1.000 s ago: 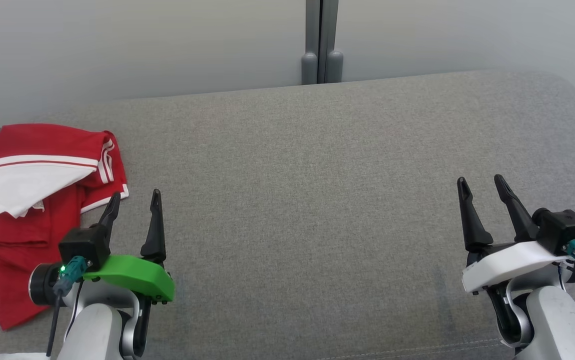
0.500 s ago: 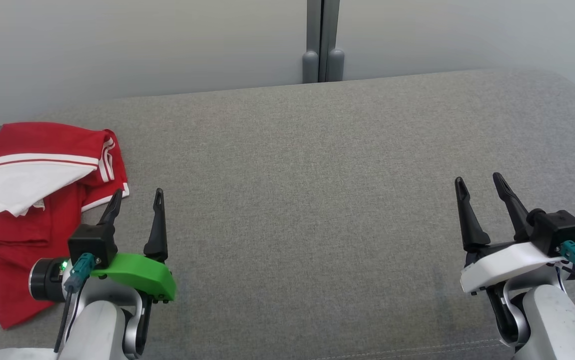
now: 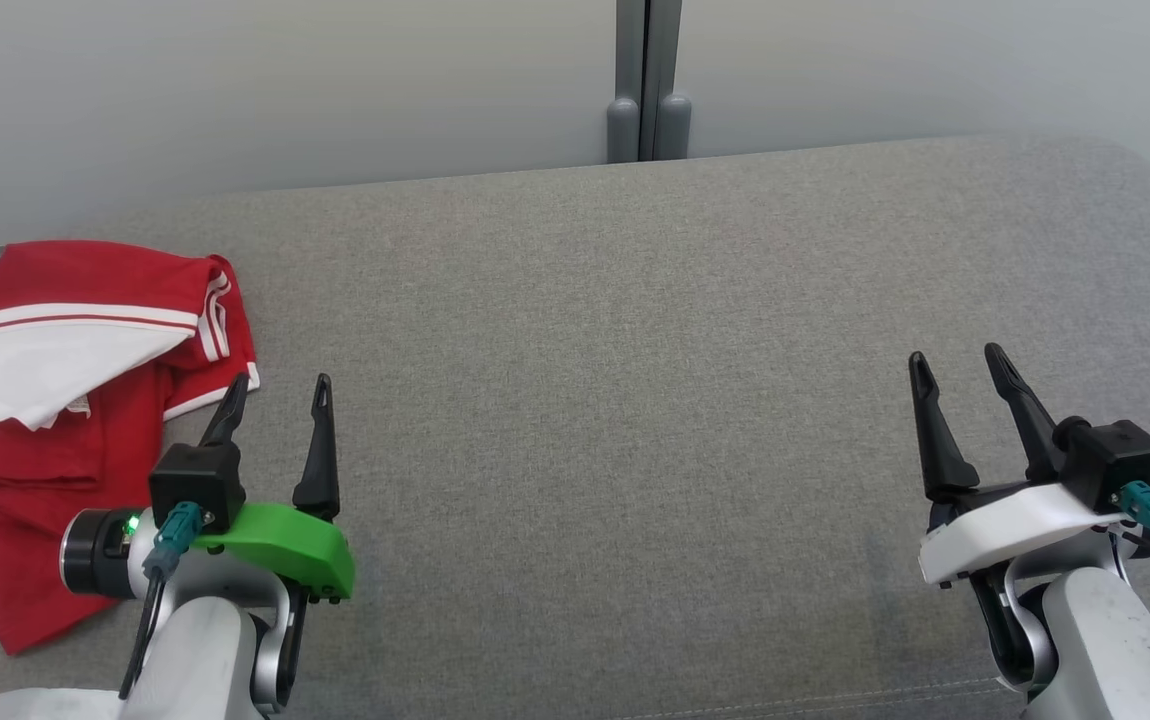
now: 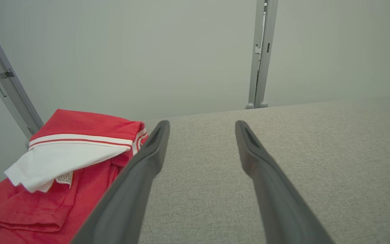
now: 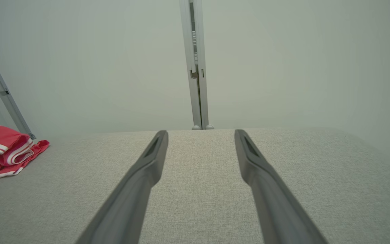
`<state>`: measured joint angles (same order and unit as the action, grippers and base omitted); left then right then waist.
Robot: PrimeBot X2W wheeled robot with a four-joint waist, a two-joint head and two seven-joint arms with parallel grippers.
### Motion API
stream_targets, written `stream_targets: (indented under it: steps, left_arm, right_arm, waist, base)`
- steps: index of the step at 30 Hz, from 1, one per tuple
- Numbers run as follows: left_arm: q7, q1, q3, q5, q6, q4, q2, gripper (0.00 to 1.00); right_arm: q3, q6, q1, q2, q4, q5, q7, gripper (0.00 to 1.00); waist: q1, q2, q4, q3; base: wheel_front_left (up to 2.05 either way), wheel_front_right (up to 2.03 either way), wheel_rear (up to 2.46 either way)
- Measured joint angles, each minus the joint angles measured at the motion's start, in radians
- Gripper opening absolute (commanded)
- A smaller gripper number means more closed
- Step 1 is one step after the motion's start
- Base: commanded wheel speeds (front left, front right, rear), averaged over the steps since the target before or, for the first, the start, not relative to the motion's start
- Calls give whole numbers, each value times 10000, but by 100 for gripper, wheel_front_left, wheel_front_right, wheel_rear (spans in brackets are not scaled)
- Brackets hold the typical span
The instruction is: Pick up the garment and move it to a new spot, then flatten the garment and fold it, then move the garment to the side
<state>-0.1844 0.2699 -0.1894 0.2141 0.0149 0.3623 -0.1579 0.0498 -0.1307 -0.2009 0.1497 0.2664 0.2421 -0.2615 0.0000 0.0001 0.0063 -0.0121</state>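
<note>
I've got my left tool (image 3: pixel 281 380) and right tool (image 3: pixel 955 353) both open and empty, and the red-and-white garment (image 3: pixel 45 450) sits rumpled at the far-left edge of the counter (image 3: pixel 635 400), so I'd say pickup, flattening and folding are all left.

One red-and-white garment (image 3: pixel 55 400), seemingly a single bunched piece; two tools, the left tool (image 3: pixel 281 380) and right tool (image 3: pixel 955 353); one bench (image 3: pixel 635 350).
</note>
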Motion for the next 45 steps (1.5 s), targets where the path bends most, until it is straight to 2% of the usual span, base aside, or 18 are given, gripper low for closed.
stream_targets:
  steps: [11,18,26,28,37,45]
  left_arm:
    - [73,51,-86,125,29,6,-10,100]
    - [52,286,-155,211,86,10,81,100]
    - [-105,325,-184,293,207,102,125,100]
    - [-144,322,-153,316,249,111,121,100]
    - [-194,295,-67,504,307,159,54,100]
    - [-198,295,-127,520,368,167,-36,100]
  right_arm:
    - [-56,0,-95,-2,90,102,2,100]
    - [-63,0,-88,46,13,104,2,100]
    - [-27,0,-58,63,-113,102,19,100]
    - [36,0,-49,21,-151,94,52,100]
    - [161,0,-31,-115,-182,84,104,100]
    - [176,0,-39,-134,-178,35,105,100]
  waist:
    - [0,0,115,-89]
    - [0,0,590,-144]
    - [0,0,1733,-157]
    - [0,0,2252,-157]
    - [0,0,3745,-124]
    - [0,0,4534,-126]
  base:
    - [0,0,0]
    - [0,0,0]
    - [0,0,0]
    - [0,0,0]
    - [0,0,0]
    - [0,0,0]
